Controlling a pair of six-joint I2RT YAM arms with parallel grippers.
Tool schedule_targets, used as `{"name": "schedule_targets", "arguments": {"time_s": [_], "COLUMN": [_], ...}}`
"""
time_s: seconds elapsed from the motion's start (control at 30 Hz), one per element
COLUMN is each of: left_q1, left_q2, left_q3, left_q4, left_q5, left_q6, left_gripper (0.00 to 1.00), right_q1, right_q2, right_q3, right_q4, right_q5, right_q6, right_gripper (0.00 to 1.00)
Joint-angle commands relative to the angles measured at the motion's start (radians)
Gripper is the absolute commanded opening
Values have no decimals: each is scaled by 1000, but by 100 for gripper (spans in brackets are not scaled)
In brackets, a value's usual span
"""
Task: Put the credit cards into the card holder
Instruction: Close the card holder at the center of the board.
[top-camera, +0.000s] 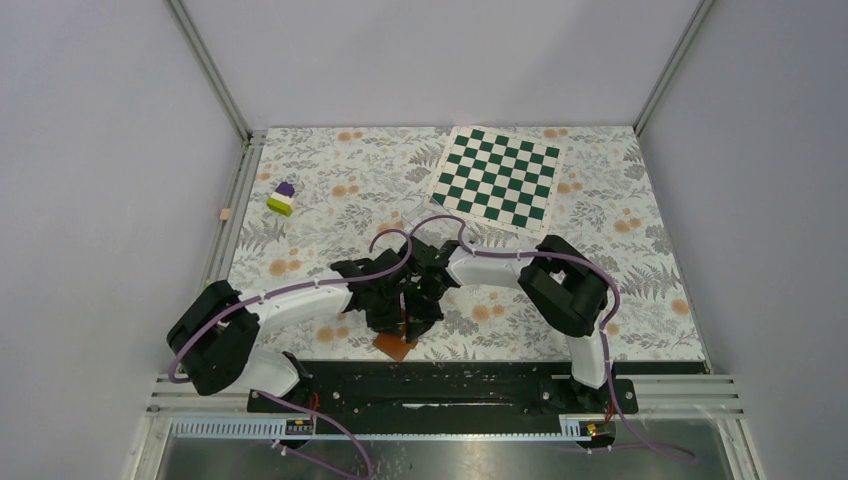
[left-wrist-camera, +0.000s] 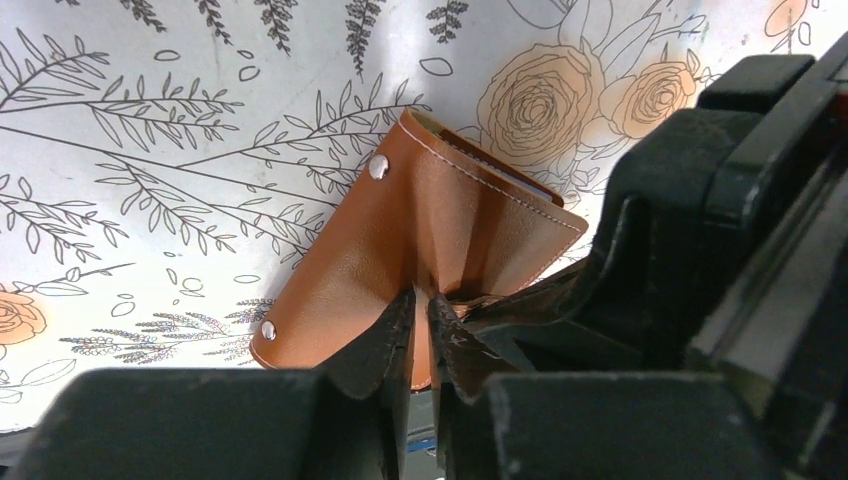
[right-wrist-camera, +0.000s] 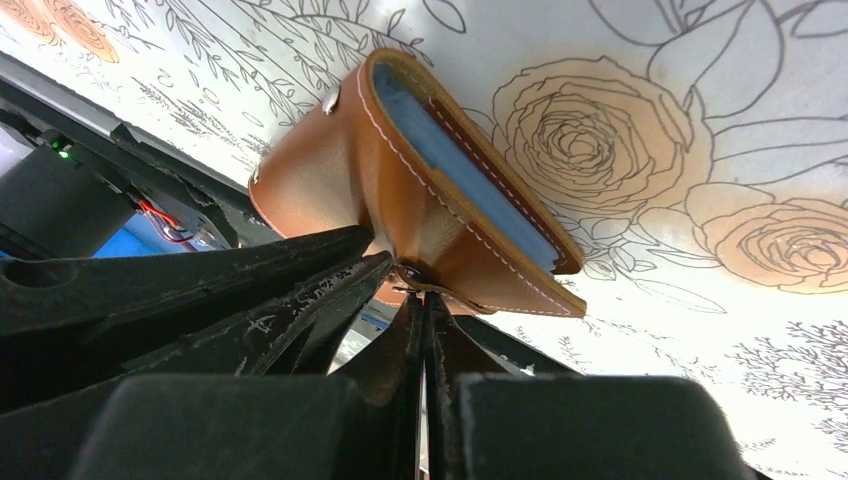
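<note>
The card holder (left-wrist-camera: 400, 215), a brown leather wallet with silver snaps, is held folded just above the floral table near its front edge; in the top view only a corner (top-camera: 396, 346) shows under the arms. My left gripper (left-wrist-camera: 422, 305) is shut on a fold of its leather. My right gripper (right-wrist-camera: 420, 298) is shut on the snap tab at the wallet's lower edge. In the right wrist view the wallet (right-wrist-camera: 330, 180) shows its pale blue inner lining along the open edge. Both grippers meet over the wallet. No credit cards are in view.
A green-and-white checkerboard (top-camera: 497, 178) lies at the back right. A purple and green block stack (top-camera: 283, 198) and a small wooden cube (top-camera: 226, 214) sit at the back left. The metal rail (top-camera: 440, 385) with the arm bases runs just in front of the wallet.
</note>
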Motion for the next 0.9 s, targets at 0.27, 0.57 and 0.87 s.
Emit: {"name": "schedule_targets", "arguments": {"time_s": [0.27,0.57,0.87], "left_q1": [24,94,138], "left_q2": [-113,-238,-259], "left_q3": [-124,-171,-163], "left_q4": [200,189,170], "left_q5": [110,140,184], "left_q6": [-22,-5,37], "left_gripper": [25,26,26], "right_q1": [40,39,23], "right_q2": [122,48,-116], "right_q3": [-1,-11,-1], "right_q4": [33,70,66], "right_q5": [234,167,170], "right_q6": [-34,-57,-98], "right_gripper": [0,0,12]}}
